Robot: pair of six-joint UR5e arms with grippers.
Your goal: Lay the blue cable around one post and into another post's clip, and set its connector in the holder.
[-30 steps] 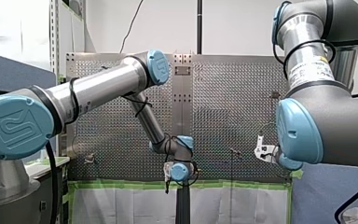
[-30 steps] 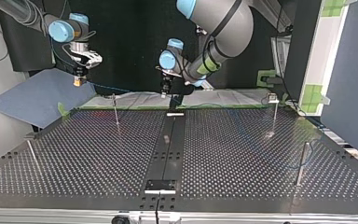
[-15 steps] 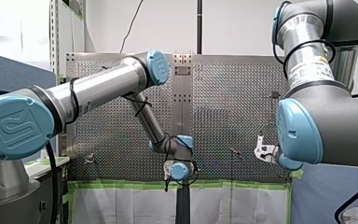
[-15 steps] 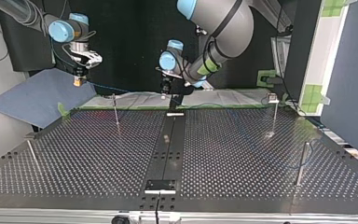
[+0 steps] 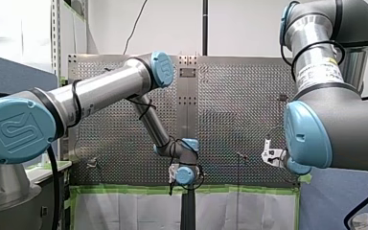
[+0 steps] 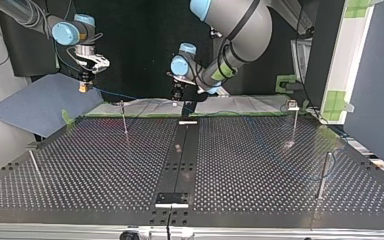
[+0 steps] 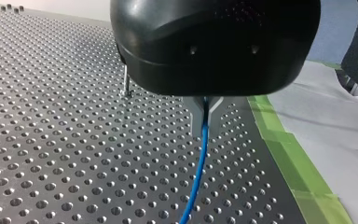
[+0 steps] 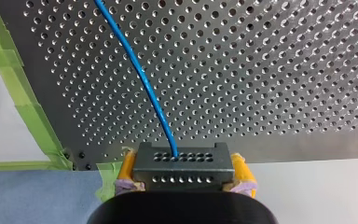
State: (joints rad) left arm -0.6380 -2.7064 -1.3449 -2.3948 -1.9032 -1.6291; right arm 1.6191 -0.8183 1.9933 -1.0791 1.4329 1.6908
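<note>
In the left wrist view my left gripper (image 7: 205, 115) is shut on the blue cable (image 7: 196, 172), which runs on ahead of the metal fingers over the perforated table. My right gripper (image 8: 182, 179) is shut on the black connector (image 8: 182, 165), which sits between its yellow pads; the cable (image 8: 140, 70) leads away from it across the table's edge. In the top view my right gripper (image 6: 84, 86) hangs at the far left, off the table. My left gripper (image 6: 177, 96) hangs above the far edge's middle. The thin cable (image 6: 117, 94) spans between them.
Thin posts stand on the table (image 6: 80, 165): one at the far left (image 6: 124, 119), one at the far right (image 6: 294, 122), one at the right edge (image 6: 323, 175), one at the left edge (image 6: 34, 164). A black holder (image 6: 171, 198) sits on the centre strip. Green tape (image 7: 284, 154) lines the far edge.
</note>
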